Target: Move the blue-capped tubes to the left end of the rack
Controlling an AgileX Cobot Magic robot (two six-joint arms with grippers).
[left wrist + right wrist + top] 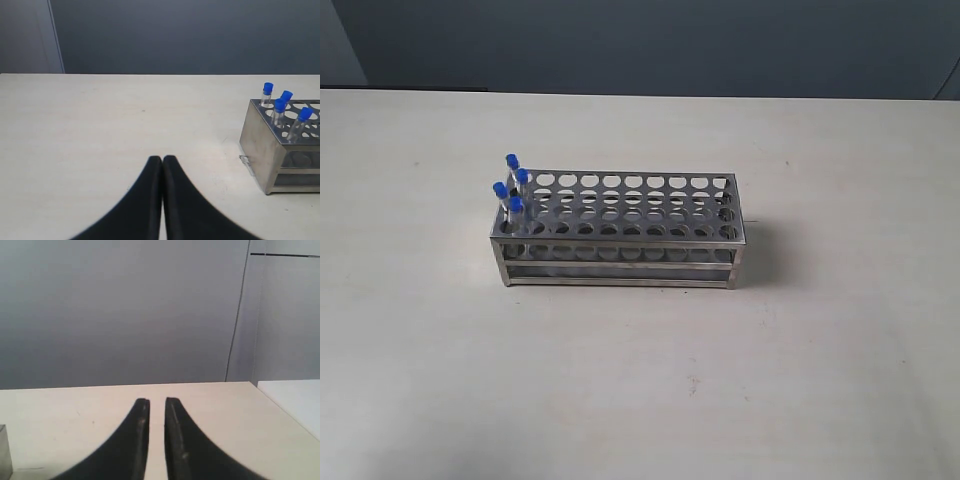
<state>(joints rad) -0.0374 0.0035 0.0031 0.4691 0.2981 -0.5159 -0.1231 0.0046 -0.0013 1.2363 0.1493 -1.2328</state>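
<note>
Both grippers, left (162, 159) clenched, right (157, 401) slightly parted, hang empty because four blue-capped tubes (511, 187) already fill the rack (620, 235)'s left end.

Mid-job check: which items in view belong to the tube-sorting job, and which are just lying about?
Belongs to the job:
- blue-capped tubes, four, standing in holes at the left end of the rack
- rack
- left end effector, shut, away from the rack
- right end effector, slightly open, empty

Just lying about:
- nothing; only the bare table shows
</note>
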